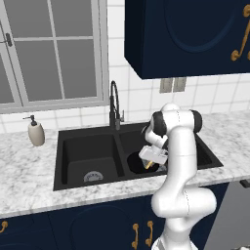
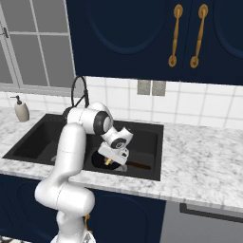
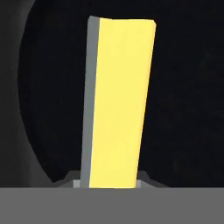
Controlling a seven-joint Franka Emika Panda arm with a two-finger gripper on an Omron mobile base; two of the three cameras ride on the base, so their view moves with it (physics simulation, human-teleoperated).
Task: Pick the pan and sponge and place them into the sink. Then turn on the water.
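Marble surface (image 1: 29, 166) around the black double-basin sink (image 1: 88, 146): the pan (image 2: 102, 161) already lies in the right-hand basin. Above it, the gripper (image 1: 149, 163) is clamped on the sponge (image 3: 118, 105). Release remains, then the faucet (image 1: 114, 105), where no water runs.

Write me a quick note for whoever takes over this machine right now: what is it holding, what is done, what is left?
Gripper: shut on the sponge, held over the pan.
Pan: already lying in the right basin of the sink.
Faucet: no water running.
Done: pan in the sink.
Left: drop the sponge into the sink, then turn on the water.
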